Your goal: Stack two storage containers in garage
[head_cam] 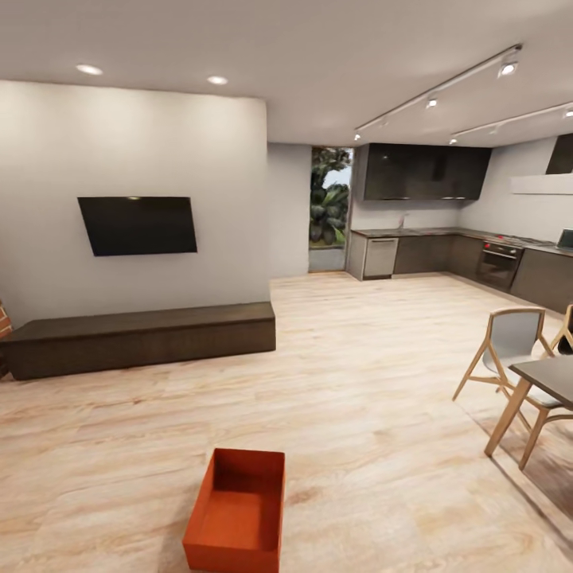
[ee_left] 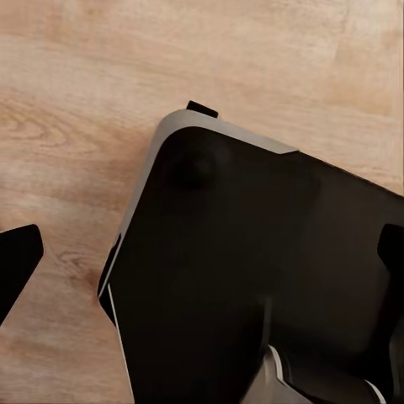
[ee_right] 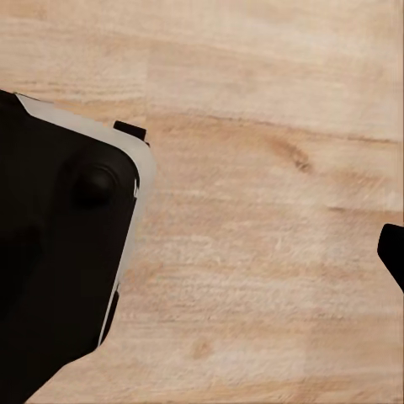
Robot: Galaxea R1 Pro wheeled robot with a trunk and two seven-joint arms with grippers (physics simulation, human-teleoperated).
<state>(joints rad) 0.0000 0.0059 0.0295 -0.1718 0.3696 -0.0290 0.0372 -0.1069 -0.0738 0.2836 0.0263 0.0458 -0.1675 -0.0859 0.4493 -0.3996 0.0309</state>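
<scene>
One orange-red open-top storage container (head_cam: 237, 511) sits empty on the light wood plank floor of the living room, low in the head view and a little left of centre. The garage is out of view. In the left wrist view my left gripper (ee_left: 206, 259) hangs open over my dark base (ee_left: 252, 278), its black fingertips (ee_left: 18, 268) far apart at the picture's edges and nothing between them. My right gripper (ee_right: 202, 261) is open above bare planks beside the base (ee_right: 59, 252), with one fingertip (ee_right: 393, 252) showing. Neither gripper is near the container.
A long low dark bench (head_cam: 143, 337) runs along the white wall under a wall-mounted TV (head_cam: 138, 225). A grey table (head_cam: 549, 382) with wooden chairs (head_cam: 509, 350) stands at the right. Dark kitchen cabinets (head_cam: 446, 255) and a glass door (head_cam: 329, 208) lie at the back.
</scene>
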